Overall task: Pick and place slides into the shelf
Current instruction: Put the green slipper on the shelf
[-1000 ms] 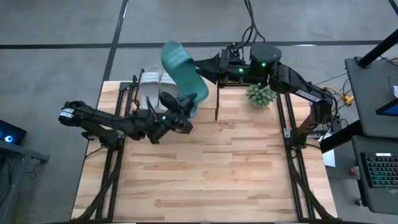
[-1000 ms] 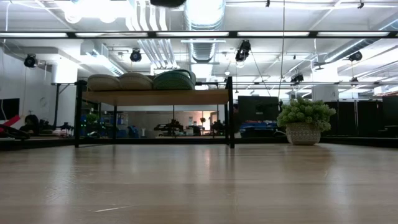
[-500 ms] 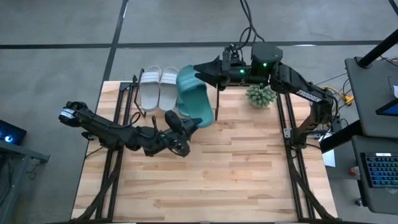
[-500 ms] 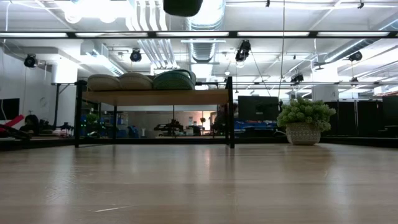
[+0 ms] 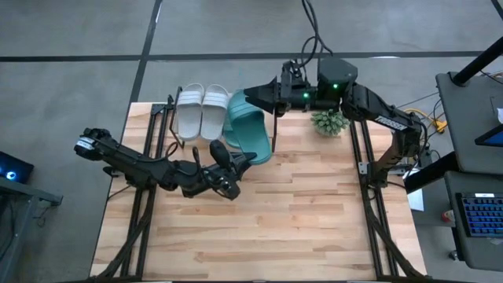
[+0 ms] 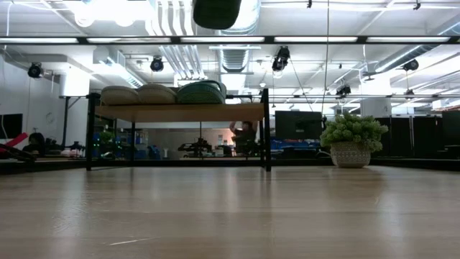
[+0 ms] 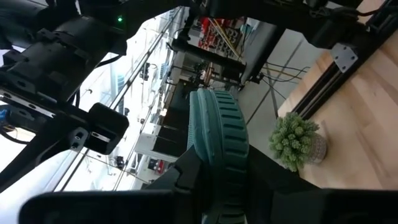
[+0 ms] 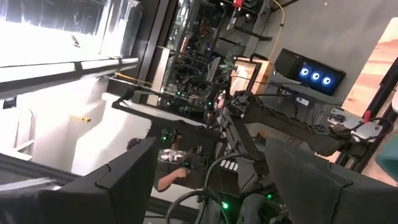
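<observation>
High view: potted plant (image 5: pixel 328 120) beside shelf (image 5: pixel 275 137), under right arm.

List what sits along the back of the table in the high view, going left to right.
Pale slide → second pale slide → teal slide, gripped by the left claw → right claw, open beside the shelf → potted plant.

A grey floor (image 5: pixel 71 31) crossed by dark seams is seen around the wooden table (image 5: pixel 259 228). Overhead, silver ducts (image 6: pixel 237 54) and hanging spotlights (image 6: pixel 282 59) are lit by bright ceiling panels. A potted plant (image 6: pixel 352 140) is set at the far right, and a desk with a keyboard (image 5: pixel 481 214) stands beyond.
</observation>
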Controlling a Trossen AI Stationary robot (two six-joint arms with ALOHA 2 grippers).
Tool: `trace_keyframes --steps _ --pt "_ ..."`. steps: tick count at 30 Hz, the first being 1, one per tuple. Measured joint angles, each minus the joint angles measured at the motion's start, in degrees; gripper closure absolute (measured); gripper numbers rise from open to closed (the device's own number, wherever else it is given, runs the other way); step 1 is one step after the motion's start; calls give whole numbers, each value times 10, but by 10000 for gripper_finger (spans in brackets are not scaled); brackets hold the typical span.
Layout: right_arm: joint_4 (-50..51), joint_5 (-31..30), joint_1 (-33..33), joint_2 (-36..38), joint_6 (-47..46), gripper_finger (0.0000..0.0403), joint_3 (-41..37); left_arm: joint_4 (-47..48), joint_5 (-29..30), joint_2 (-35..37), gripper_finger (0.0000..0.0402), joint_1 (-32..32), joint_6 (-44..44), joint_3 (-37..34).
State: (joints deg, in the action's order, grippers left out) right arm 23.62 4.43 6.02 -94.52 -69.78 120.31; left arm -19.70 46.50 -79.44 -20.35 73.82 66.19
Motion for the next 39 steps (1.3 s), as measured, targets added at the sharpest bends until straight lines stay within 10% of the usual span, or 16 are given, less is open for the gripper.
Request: trace_keyframes --steps 18,39 --pt "1 14 6 -1 -16 121 -1 -13 -11 12 351 -88 -44 2" --pt "173 140 107 38 10 145 -7 -18 -59 16 351 -139 108 2"
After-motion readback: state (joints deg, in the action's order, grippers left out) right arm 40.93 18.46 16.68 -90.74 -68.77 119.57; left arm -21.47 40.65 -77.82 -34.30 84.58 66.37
